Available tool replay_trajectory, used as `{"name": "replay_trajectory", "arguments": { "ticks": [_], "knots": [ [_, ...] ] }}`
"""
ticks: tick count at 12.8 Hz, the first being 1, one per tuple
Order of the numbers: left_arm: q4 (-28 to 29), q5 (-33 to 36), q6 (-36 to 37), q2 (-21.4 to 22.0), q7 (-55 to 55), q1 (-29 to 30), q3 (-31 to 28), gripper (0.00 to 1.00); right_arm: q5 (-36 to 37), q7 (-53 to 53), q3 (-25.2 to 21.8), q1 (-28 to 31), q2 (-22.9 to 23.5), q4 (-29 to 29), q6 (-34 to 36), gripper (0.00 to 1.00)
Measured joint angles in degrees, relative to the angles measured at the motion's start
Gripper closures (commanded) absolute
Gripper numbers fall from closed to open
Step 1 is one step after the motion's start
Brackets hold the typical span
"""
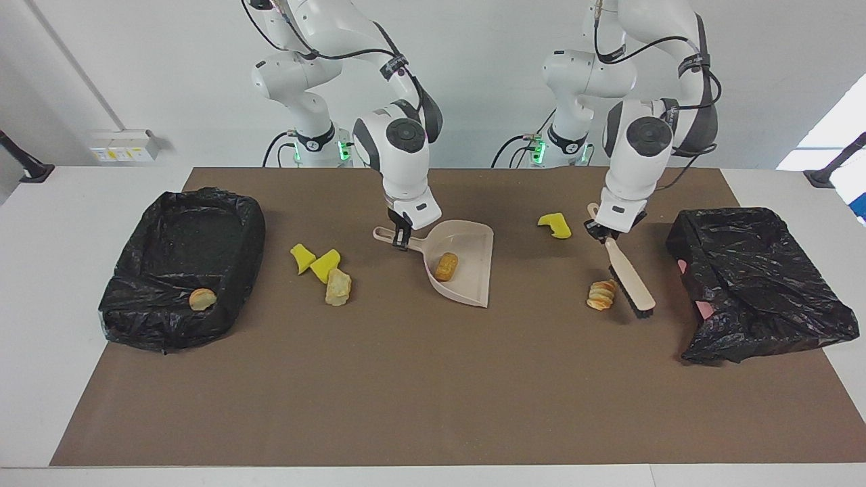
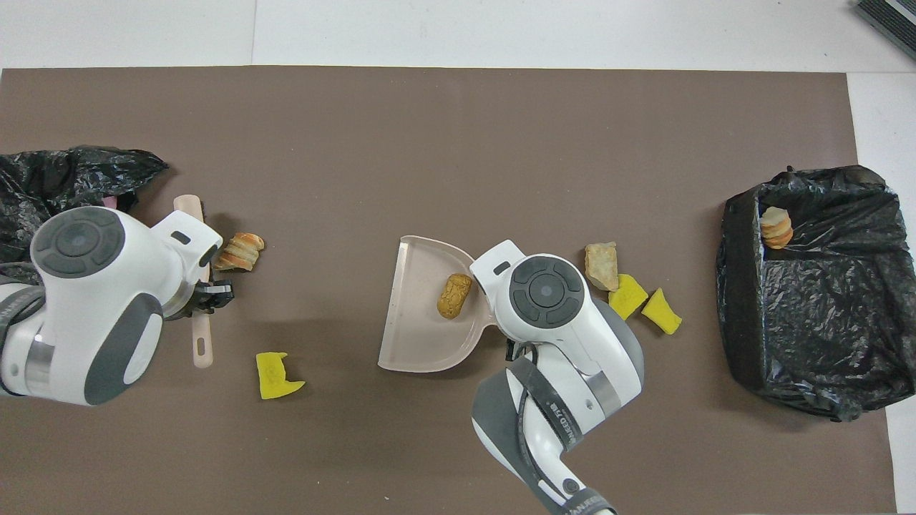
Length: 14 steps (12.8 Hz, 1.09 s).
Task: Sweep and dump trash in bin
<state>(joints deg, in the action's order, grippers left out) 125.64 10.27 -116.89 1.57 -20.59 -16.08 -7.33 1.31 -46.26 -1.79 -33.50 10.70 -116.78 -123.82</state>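
My left gripper (image 1: 611, 231) is shut on the handle of a beige brush (image 1: 630, 275), whose bristles are low at the mat beside a croissant-like piece of trash (image 1: 601, 295) (image 2: 240, 252). My right gripper (image 1: 400, 238) is shut on the handle of the beige dustpan (image 1: 467, 274) (image 2: 418, 336), which rests mid-mat with a golden bread lump (image 1: 446, 266) (image 2: 454, 296) in it. A yellow chunk (image 1: 555, 225) (image 2: 275, 365) lies nearer to the robots than the croissant. Two yellow chunks (image 1: 314, 261) and a tan piece (image 1: 337, 287) lie between the dustpan and the bin (image 1: 135, 297).
The black-lined bin (image 2: 823, 336) at the right arm's end holds one bread piece (image 1: 202, 298). A crumpled black bag (image 1: 758, 281) over something pink lies at the left arm's end, close to the brush. A brown mat (image 1: 433, 392) covers the table.
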Motion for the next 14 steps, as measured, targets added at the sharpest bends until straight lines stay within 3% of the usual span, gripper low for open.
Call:
{"name": "replay_trajectory", "arguments": {
  "ticks": [3,8,14],
  "knots": [
    [1.9,0.0,-3.1,-0.4,9.5,4.5,0.0,1.0,0.0,0.0,0.0,0.0,0.0,0.0,0.0,1.0],
    [3.1,-2.9,-5.1,-1.8,15.6,4.2,2.0,1.0,0.0,0.4,0.0,0.0,0.0,0.0,0.0,1.0],
    [3.5,-11.4,-4.9,-1.7,16.8,-5.1,2.4,1.0,0.0,0.4,0.0,0.0,0.0,0.0,0.0,1.0]
  ]
}}
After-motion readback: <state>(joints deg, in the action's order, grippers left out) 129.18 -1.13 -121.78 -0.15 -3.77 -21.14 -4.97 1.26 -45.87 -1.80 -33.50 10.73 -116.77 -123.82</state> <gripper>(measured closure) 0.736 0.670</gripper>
